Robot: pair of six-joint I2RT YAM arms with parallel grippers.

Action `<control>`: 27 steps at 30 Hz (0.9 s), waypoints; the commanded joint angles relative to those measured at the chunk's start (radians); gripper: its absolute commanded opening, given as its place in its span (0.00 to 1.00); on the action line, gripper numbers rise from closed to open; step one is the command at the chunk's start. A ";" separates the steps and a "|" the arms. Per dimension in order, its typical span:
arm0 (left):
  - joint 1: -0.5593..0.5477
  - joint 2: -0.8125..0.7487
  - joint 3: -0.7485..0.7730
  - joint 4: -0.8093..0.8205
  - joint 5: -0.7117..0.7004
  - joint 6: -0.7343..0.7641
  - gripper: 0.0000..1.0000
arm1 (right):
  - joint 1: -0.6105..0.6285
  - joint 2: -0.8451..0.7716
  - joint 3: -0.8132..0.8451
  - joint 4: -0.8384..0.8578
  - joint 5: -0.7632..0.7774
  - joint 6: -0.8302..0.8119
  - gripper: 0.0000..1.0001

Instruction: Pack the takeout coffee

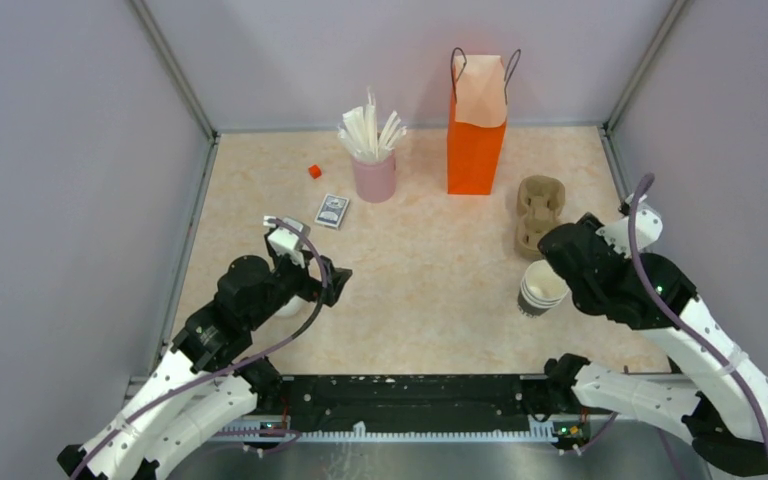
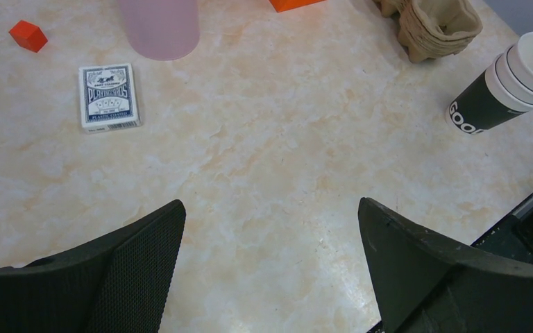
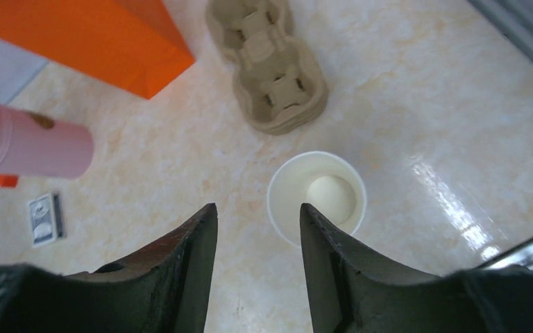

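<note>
Hovering well above the table, your left gripper (image 2: 271, 205) had its jaws spread wide with nothing between them. Your right gripper (image 3: 257, 208) was about half open and also empty. It was poised above and just beside the stack of lidless cups (image 3: 317, 198), whose cream inside faced its camera. That stack was not what you were asked to pack.

The takeout coffee, the cup with the white lid, did not show plainly in any view. A white rim (image 1: 287, 306) peeked out from under the left arm, and you could not tell whether that was its lid. The orange bag (image 1: 476, 140) stood upright and open at the far side, well apart from both grippers, with the cup carrier (image 1: 540, 208) near it on the right.

By my reading you were at the very start: nothing was held and nothing looked packed. The next move called for finding the lidded cup and closing on its wall below the lid. From there you needed to keep it upright and carry it up over the bag's mouth, between the handles.
</note>
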 commanded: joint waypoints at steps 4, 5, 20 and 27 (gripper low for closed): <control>-0.002 -0.008 -0.021 0.046 0.000 -0.028 0.99 | -0.235 0.086 -0.035 -0.065 -0.083 -0.055 0.43; -0.003 -0.007 -0.022 0.045 0.004 -0.030 0.99 | -0.262 0.086 -0.055 -0.041 -0.105 -0.076 0.43; -0.003 -0.012 -0.022 0.040 0.005 -0.022 0.99 | -0.465 -0.001 -0.294 0.140 -0.236 -0.085 0.29; -0.002 -0.010 -0.022 0.039 0.011 -0.021 0.99 | -0.465 -0.031 -0.349 0.154 -0.263 -0.089 0.29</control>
